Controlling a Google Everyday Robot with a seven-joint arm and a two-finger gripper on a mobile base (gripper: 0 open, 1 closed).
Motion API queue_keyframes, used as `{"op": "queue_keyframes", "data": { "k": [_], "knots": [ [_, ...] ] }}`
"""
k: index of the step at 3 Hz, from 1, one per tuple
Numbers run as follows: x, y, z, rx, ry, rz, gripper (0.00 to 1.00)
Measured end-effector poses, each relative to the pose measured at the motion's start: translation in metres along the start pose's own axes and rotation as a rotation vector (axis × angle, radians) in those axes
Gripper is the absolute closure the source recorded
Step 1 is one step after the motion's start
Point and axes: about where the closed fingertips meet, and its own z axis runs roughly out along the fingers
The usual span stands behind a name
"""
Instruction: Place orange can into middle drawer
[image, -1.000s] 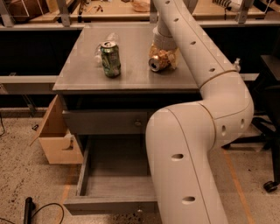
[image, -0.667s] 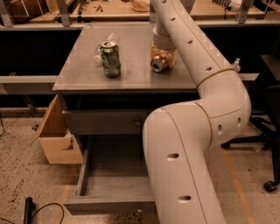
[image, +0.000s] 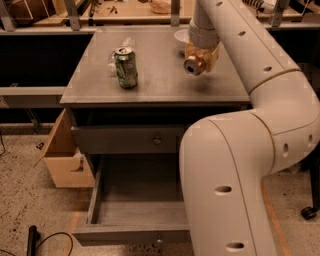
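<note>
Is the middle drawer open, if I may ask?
Open: drawer pulled out, floor showing. The tool holds the orange can over the cabinet top.

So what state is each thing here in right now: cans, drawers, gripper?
orange can: held tilted, off the cabinet top.
gripper: above the cabinet top's right side, shut on the orange can.
green can: upright on the cabinet top.
middle drawer: pulled open.
top drawer: shut.

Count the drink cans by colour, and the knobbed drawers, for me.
green can: 1
orange can: 1, held by the gripper above the cabinet top
knobbed drawers: 2, the upper drawer shut, the middle drawer open
Total: 4
</note>
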Motion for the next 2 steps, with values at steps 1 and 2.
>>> {"op": "queue_keyframes", "data": {
  "k": [1, 2],
  "knots": [
    [-0.010, 0.034, -0.017, -0.022, -0.046, 0.139, 1.00],
    [-0.040, 0.064, -0.018, -0.029, -0.143, 0.293, 1.00]
  ]
}}
